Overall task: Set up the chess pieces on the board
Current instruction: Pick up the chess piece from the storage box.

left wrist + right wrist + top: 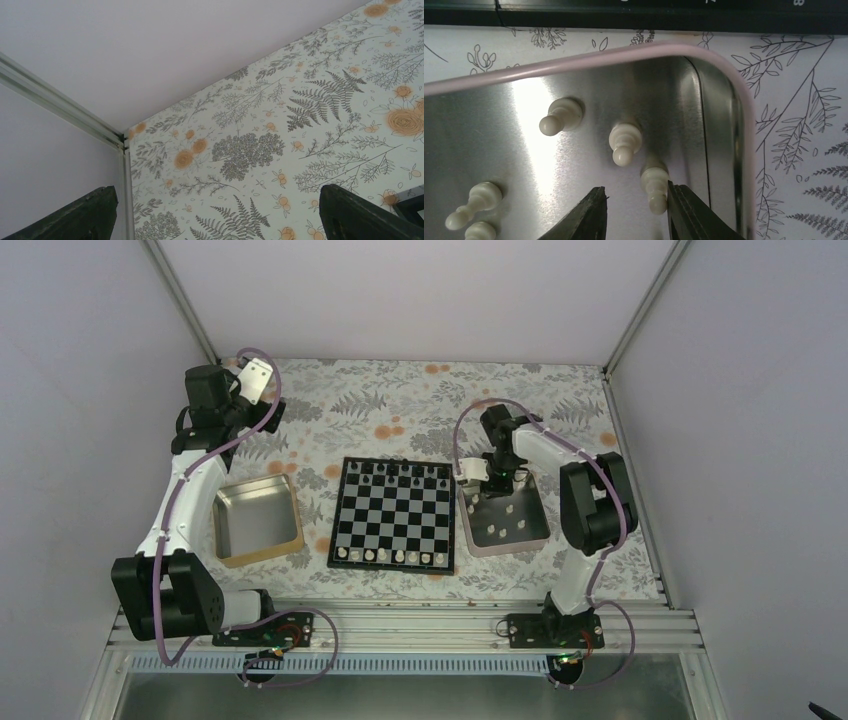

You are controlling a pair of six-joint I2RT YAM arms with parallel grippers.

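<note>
The board (336, 515) lies mid-table; a row of white chess pieces (390, 556) stands along its near edge and black pieces (395, 472) along the far edge. More white pieces (508, 510) stand in the pink-rimmed metal tray (541, 530) to its right. My right gripper (497, 480) hangs low over that tray. In the right wrist view it (636, 190) is open around one white pawn (655, 187); the right finger touches the pawn, the left finger is apart. Other pawns (625, 142) (559, 117) stand nearby. My left gripper (258, 375) (216, 192) is open and empty, raised at the back left.
A second metal tray (222, 530) with a gold rim sits left of the board, with nothing in it. The right tray's corner wall (724, 130) is close beside my right finger. The board's black rim (624, 20) runs just beyond the tray.
</note>
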